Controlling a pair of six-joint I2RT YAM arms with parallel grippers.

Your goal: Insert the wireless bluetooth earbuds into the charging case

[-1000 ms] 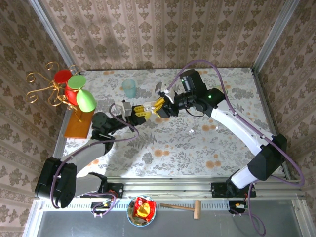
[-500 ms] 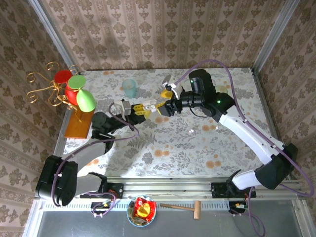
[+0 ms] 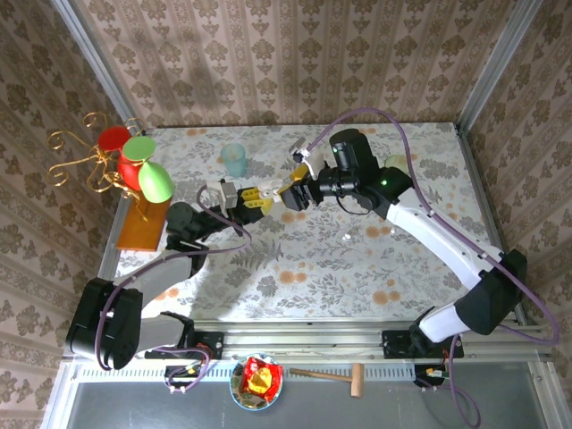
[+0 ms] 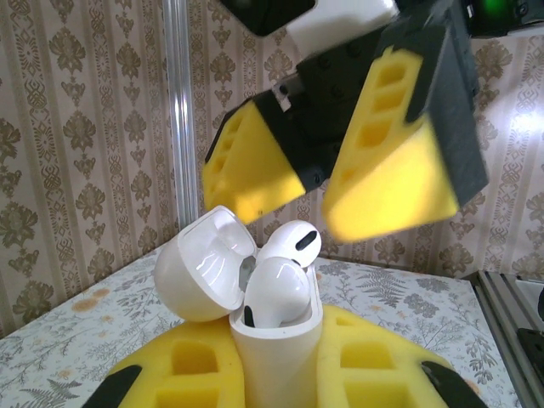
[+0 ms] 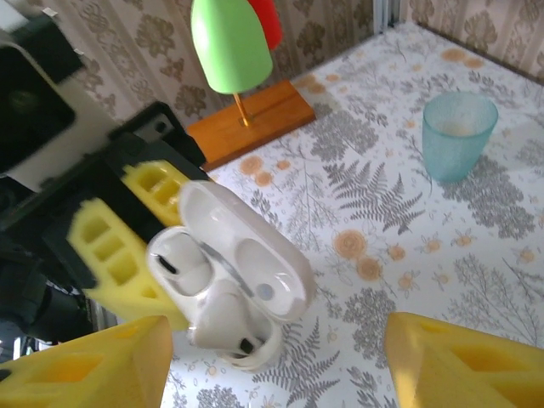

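Observation:
My left gripper [image 4: 276,387] is shut on the white charging case [image 4: 276,357] and holds it upright above the table, its lid [image 4: 204,263] hinged open. Two white earbuds [image 4: 276,289] [image 4: 295,242] sit in the case's wells, heads standing above the rim. In the right wrist view the case [image 5: 268,255] is seen from above: one earbud [image 5: 178,259] lies in its well, the other [image 5: 223,321] sits tilted at the rim. My right gripper [image 5: 285,365] hangs open just over the case, fingers either side, touching nothing. From above, both grippers [image 3: 257,196] [image 3: 293,192] meet mid-table.
A teal cup [image 3: 235,160] stands behind the grippers. At the far left is a wire stand with red and green balloon shapes [image 3: 143,174] on a wooden base [image 3: 143,223]. Small whitish pieces [image 3: 346,237] [image 3: 376,231] lie on the floral table right of centre.
My right gripper's jaws have widened. It drew back to the right from the case, then came close to it again. The left arm has kept still with the case.

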